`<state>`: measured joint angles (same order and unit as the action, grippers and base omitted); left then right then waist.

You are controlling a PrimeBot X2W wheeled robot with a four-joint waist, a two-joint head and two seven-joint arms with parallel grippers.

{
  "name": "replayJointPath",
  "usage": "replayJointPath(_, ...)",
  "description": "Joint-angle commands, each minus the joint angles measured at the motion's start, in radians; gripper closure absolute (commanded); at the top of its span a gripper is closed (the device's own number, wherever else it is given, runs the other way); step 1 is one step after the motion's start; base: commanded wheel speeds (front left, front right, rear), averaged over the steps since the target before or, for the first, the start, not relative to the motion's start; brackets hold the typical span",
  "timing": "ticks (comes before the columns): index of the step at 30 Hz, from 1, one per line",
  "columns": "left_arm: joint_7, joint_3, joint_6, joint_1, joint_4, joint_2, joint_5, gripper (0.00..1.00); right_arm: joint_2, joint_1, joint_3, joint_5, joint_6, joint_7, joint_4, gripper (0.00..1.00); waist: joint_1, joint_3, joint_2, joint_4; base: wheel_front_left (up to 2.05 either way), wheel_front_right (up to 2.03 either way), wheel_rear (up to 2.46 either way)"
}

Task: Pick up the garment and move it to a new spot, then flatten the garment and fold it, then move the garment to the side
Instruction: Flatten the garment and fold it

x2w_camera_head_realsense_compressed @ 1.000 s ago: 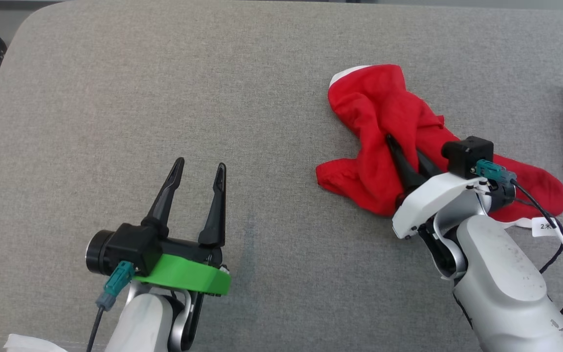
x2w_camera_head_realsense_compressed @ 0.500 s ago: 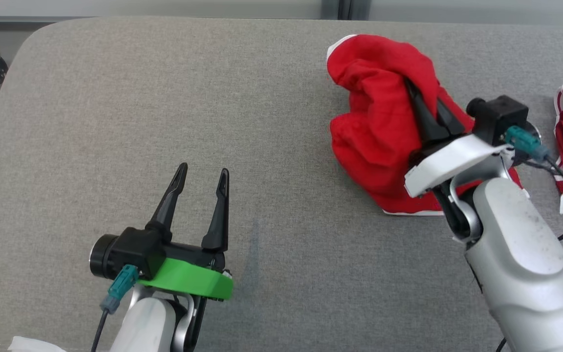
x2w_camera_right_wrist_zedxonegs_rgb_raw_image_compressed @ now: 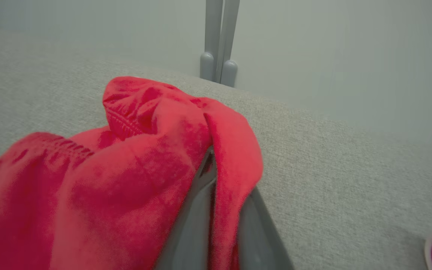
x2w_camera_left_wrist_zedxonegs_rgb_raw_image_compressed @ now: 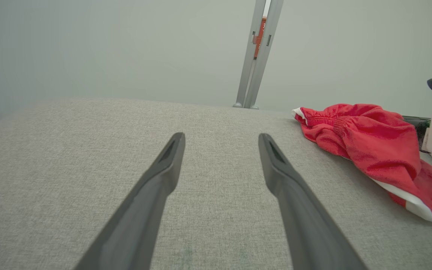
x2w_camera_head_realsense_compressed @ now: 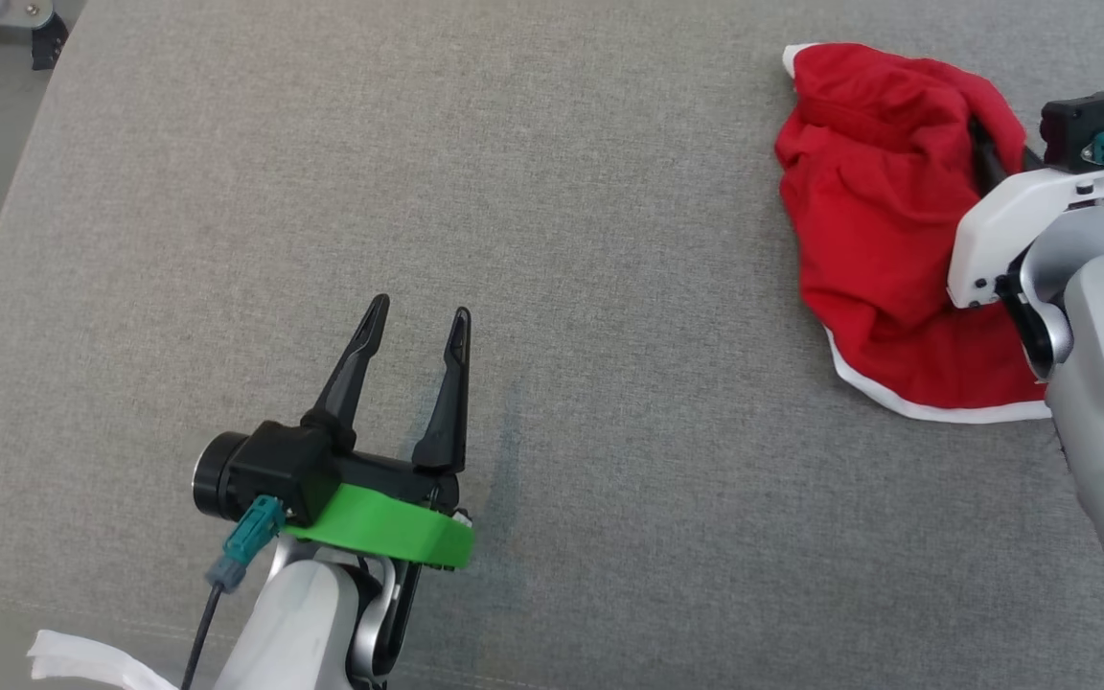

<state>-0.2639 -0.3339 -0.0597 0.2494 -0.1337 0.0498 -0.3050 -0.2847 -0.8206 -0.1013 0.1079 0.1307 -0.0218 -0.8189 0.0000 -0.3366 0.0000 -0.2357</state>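
- The right pincer (x2w_camera_head_realsense_compressed: pixel 981 144) is clamped on a fold of the red garment (x2w_camera_head_realsense_compressed: pixel 868 201), with cloth pinched between its fingers (x2w_camera_right_wrist_zedxonegs_rgb_raw_image_compressed: pixel 197 213).
- A second ago the garment lay spread under those fingers. Now it hangs bunched to the pincer's left, its white hem on the grey surface (x2w_camera_head_realsense_compressed: pixel 609 240) by the wrist.
- The left pincer (x2w_camera_head_realsense_compressed: pixel 420 309) stays spread and empty, with the garment well to its right.
- The head camera has shifted.

Grey woven fabric surface (x2w_camera_head_realsense_compressed: pixel 552 240), pale grey wall (x2w_camera_left_wrist_zedxonegs_rgb_raw_image_compressed: pixel 88 45), grey metal post (x2w_camera_left_wrist_zedxonegs_rgb_raw_image_compressed: pixel 256 56) behind
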Motion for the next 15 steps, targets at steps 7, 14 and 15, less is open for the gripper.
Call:
replayJointPath(7, 0.000, 0.010, 0.011, 0.026, -0.003, 0.002, 0.004, 0.00, 0.006, -0.068, 0.109, -0.147, 0.000, -0.063, -0.143, 0.00, 0.0000, -0.007, 0.0000, 0.013, 0.00, 0.00, 0.00)
replayJointPath(14, 0.000, 0.046, 0.008, 0.011, 0.004, 0.002, 0.022, 0.00, 0.092, -0.053, 0.135, -0.171, 0.000, -0.193, -0.136, 0.00, 0.0000, 0.046, 0.0000, 0.078, 0.00, 0.00, 0.00)
replayJointPath(15, 0.000, 0.052, 0.007, 0.008, 0.006, 0.002, 0.024, 0.00, 0.103, -0.046, 0.136, -0.164, 0.000, -0.202, -0.129, 0.00, 0.0000, 0.052, 0.0000, 0.085, 0.00, 0.00, 0.00)
